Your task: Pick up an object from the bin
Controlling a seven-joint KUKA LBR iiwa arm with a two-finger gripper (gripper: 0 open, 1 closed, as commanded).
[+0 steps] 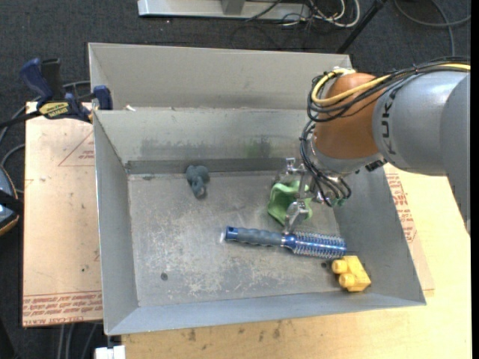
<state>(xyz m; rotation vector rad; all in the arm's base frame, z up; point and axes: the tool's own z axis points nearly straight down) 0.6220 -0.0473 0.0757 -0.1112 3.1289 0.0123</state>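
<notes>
Two fingers (297, 211) pinched on a green curved piece (281, 200), blue brush (284, 239) just beside

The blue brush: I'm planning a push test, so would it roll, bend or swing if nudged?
The brush looks like rigid plastic, so it is probably stiff when lifted. Long and narrow, it would likely pivot if pushed at one end. Its bristled head should drag and stop rolling.

Dark carpet floor (60, 21); tangled cables (323, 2)
</notes>
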